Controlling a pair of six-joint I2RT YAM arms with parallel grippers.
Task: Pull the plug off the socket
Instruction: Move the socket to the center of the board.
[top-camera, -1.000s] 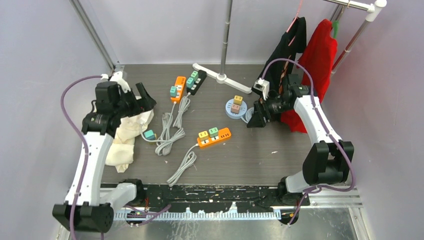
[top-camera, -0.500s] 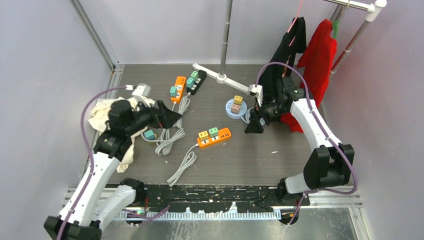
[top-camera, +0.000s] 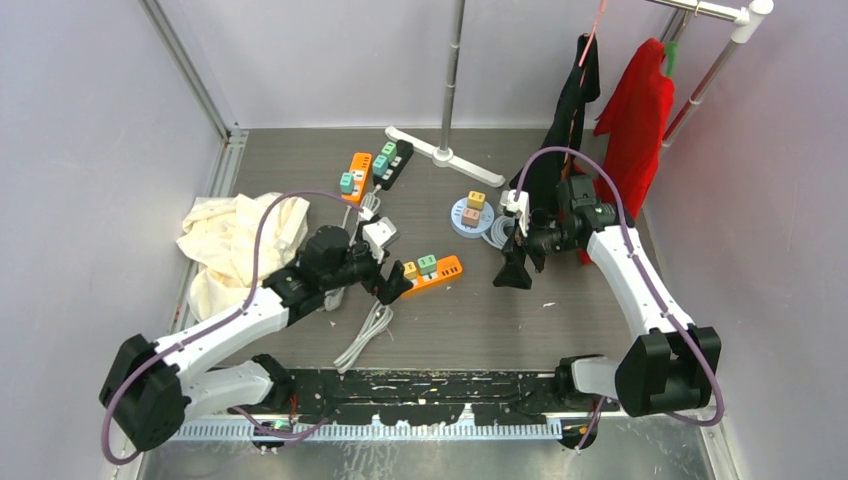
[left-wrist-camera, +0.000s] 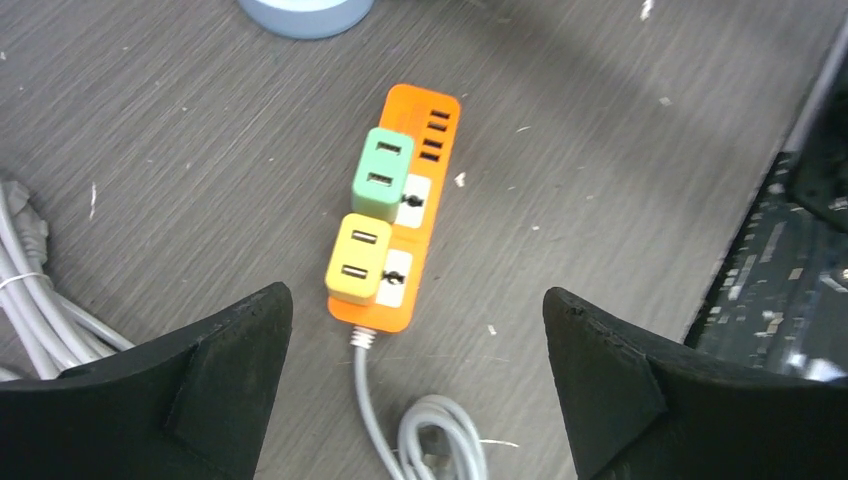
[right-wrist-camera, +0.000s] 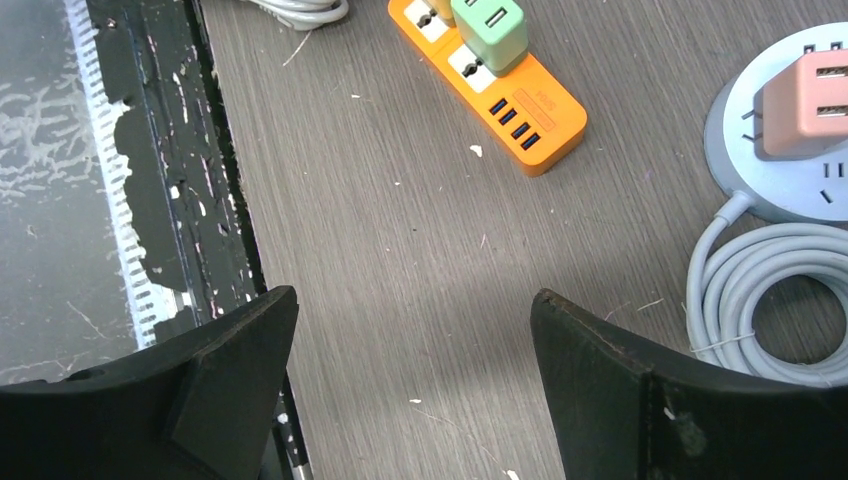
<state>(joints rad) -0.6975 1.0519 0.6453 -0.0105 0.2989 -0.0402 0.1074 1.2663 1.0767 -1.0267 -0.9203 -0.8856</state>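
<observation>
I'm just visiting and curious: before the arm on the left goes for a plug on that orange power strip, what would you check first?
1. Left gripper open: ok.
2. Orange power strip lined up between its fingers: ok.
3. Yellow plug and green plug seated, nothing covering them: ok.
4. Right gripper bracing the strip: not ok, it is open above bare table.
5. Height above the plugs: cannot tell.

Three power strips (top-camera: 430, 272) (top-camera: 356, 178) (top-camera: 393, 163), one round socket (top-camera: 470, 215), two hanging garments (top-camera: 570, 110) (top-camera: 635, 110).
</observation>
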